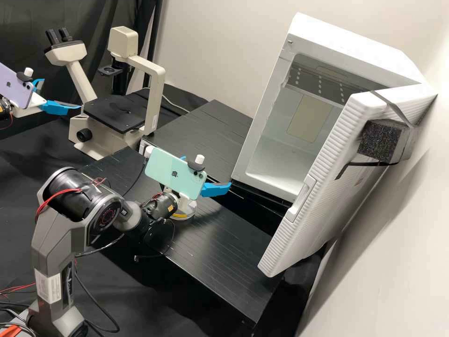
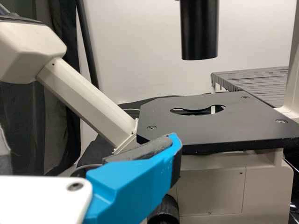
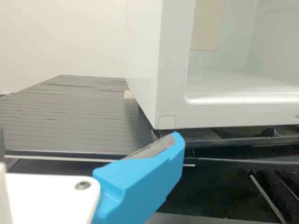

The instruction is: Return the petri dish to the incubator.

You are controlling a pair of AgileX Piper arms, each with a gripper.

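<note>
Since it's probably the petri dish (image 1: pixel 183 216) — partly hidden on the tabletop (image 1: pixel 234 257), near its incubator-side edge — expect light, stiff, slick, crackable. Pinch opposite side walls, low force, keep level. Right gripper (image 1: pixel 208 172) wide, left gripper (image 1: pixel 62 94) too — both empty.

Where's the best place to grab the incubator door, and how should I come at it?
I'd take the handle at mid-length, coming from the open room side, straight at the door's ribbed free edge. The handle is a long, slim piece running along that edge, so closing across its width looks surer than along its length. Its depth for fingertips I can't tell.
</note>
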